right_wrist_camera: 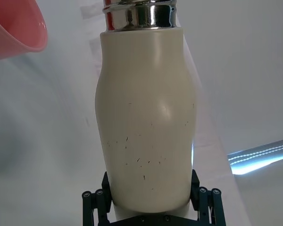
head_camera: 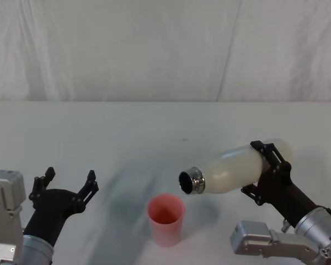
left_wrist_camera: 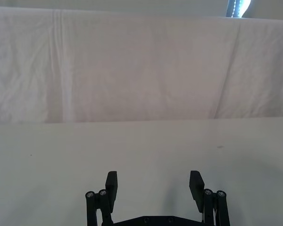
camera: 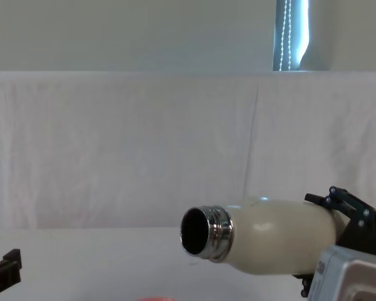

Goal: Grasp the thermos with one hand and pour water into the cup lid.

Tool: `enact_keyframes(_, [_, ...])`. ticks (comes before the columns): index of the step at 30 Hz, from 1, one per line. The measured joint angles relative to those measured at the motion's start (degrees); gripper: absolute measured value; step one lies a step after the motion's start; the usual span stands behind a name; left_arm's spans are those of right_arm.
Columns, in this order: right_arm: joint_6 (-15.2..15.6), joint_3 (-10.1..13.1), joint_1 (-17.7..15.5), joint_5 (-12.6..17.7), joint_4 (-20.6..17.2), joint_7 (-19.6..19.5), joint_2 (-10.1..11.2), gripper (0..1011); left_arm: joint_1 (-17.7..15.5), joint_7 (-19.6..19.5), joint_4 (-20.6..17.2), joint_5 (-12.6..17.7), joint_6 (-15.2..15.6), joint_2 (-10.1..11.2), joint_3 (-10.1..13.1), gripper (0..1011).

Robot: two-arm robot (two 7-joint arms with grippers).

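The right hand grips the thermos tipped sideways above the cup lid near the surface's front edge; the left hand waits wide open.

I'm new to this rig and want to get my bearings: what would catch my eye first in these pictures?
The thermos stands out first: the right hand holds it tipped almost level above the table, its open steel mouth aimed toward the robot's left. Just below and a little left of that mouth stands the pinkish-red cup lid, upright on the table. The left hand hangs open and empty at the robot's left.
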Motion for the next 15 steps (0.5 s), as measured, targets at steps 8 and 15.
enact_keyframes(8, [0.4, -0.87, 0.63, -0.93, -0.08, -0.51, 0.11, 950, 0.0, 0.0, 0.0, 0.0, 0.0, 0.0, 0.0, 1001])
enact_keyframes(15, [0.24, -1.46, 1.24, -1.07, 0.16, -0.49, 0.31, 950, 0.0, 0.0, 0.0, 0.0, 0.0, 0.0, 0.0, 1001])
